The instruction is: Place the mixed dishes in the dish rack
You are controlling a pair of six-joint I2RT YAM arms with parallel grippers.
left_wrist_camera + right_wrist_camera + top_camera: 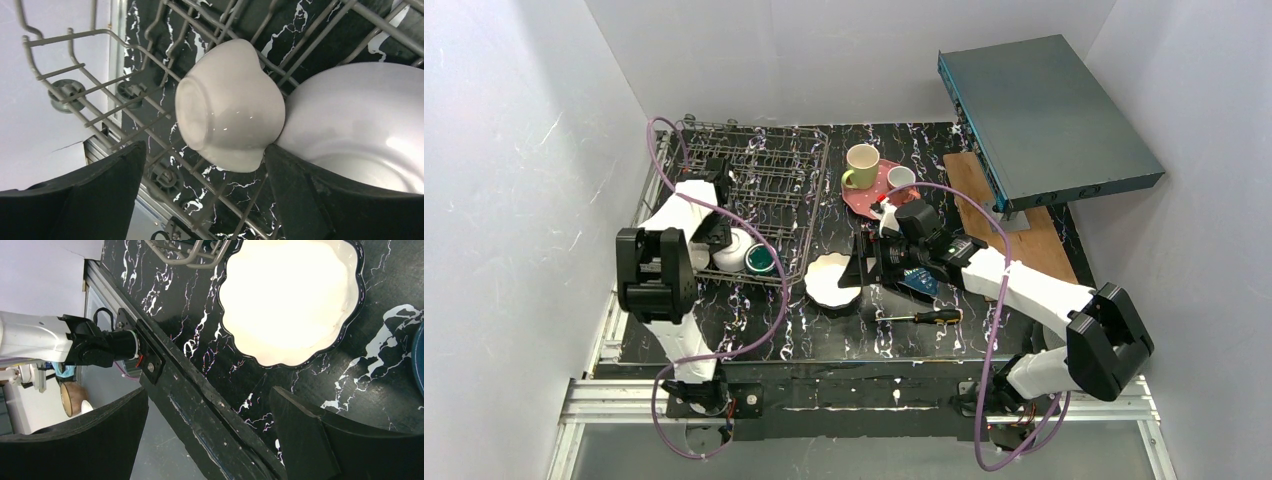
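The dish rack (769,175) stands at the back left. In its near corner lie a white bowl (730,250) and a green-inside cup (762,261) on its side. My left gripper (721,240) hangs open just above them. In the left wrist view the pale cup (230,100) leans against the white bowl (360,120) on the dish rack (90,85) wires, and the left gripper (205,167) holds nothing. My right gripper (865,262) is open beside the floral cream bowl (831,281). The right gripper (209,395) is empty, near the floral cream bowl (290,295).
A yellow-green mug (861,165) and a small cup (901,178) stand on the pink plate (864,200). The blue plate (921,284) lies under my right wrist. A screwdriver (927,316) lies near the front. A teal-grey box (1044,115) rests on a wooden board (1024,235).
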